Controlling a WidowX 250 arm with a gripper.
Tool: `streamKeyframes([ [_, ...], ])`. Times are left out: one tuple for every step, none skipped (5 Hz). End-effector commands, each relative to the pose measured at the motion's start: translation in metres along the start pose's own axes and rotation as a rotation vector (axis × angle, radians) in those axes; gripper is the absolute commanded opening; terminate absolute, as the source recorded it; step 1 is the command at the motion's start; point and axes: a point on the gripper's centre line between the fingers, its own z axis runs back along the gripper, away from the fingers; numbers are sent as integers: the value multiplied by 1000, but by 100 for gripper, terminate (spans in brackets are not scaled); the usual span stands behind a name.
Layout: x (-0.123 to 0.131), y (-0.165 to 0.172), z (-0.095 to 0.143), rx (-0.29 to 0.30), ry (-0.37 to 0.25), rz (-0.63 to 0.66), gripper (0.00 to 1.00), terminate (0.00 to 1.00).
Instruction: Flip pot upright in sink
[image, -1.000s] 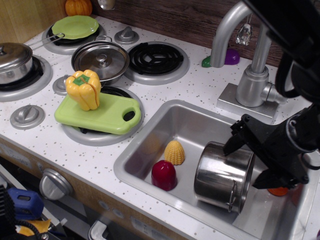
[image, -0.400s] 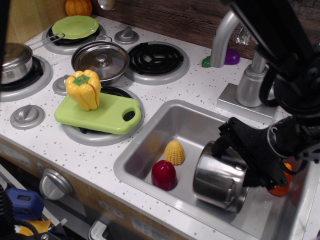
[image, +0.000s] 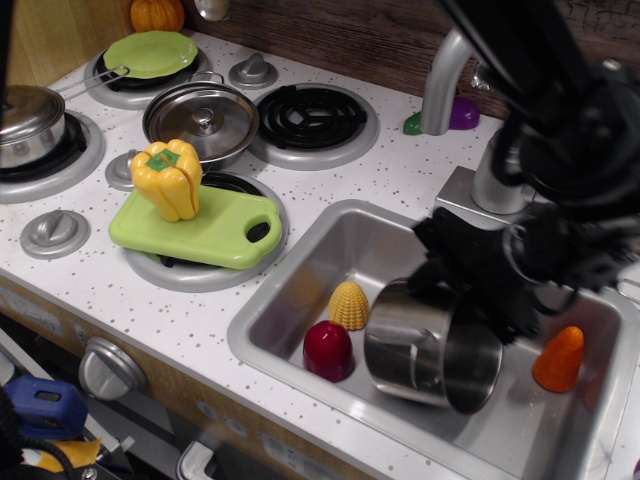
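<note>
The shiny steel pot (image: 425, 345) lies tilted on its side in the sink (image: 300, 275), its open mouth facing the lower right, lifted a little at the rim. My black gripper (image: 462, 288) reaches down from the upper right and is shut on the pot's upper rim. The fingertips are partly hidden behind the pot wall. The grey curved faucet (image: 452, 70) stands behind the sink.
In the sink lie a yellow corn (image: 348, 304), a dark red vegetable (image: 328, 350) and an orange carrot (image: 560, 360). A green cutting board (image: 215, 230) with a yellow pepper (image: 167, 178), a lidded pot (image: 202, 118) and a burner (image: 312, 112) stand left.
My gripper moved left and closed on the pot's rim. The pot shifted left and tipped, its mouth now showing at the lower right. The carrot is uncovered.
</note>
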Motion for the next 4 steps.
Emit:
streamKeyframes([
  [6,12,7,-147,-37,26,0,0],
  [5,18,4,-222,-63,20,0,0],
  [2,18,-4,-312,-111,44,0,0],
  [0,19,-8,-354,-161,14,100,0],
])
